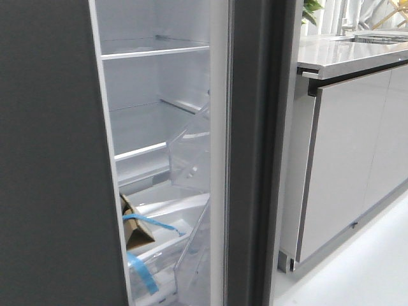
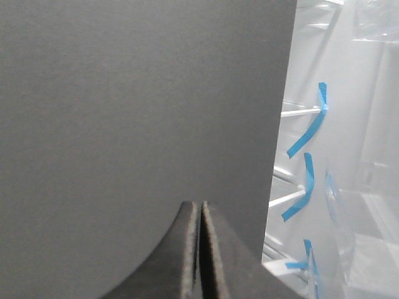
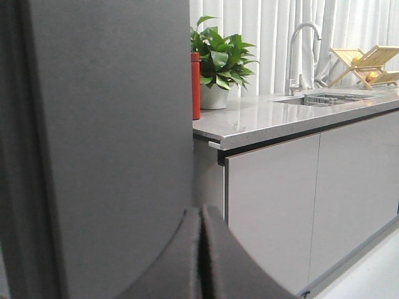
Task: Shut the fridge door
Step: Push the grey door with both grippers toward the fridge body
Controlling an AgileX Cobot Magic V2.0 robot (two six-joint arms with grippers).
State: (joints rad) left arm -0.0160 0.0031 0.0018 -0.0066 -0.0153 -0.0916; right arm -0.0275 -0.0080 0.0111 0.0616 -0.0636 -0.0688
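Kitchen, open fridge [image 1: 159, 159], sink w/ tap [image 3: 299, 50], countertop [image 3: 280, 118]

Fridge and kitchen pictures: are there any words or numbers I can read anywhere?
No readable text in any view.
The fridge door is plain dark grey.
The blue tape strips are blank.
The cardboard piece shows no print.
The red container by the potted plant shows no label.
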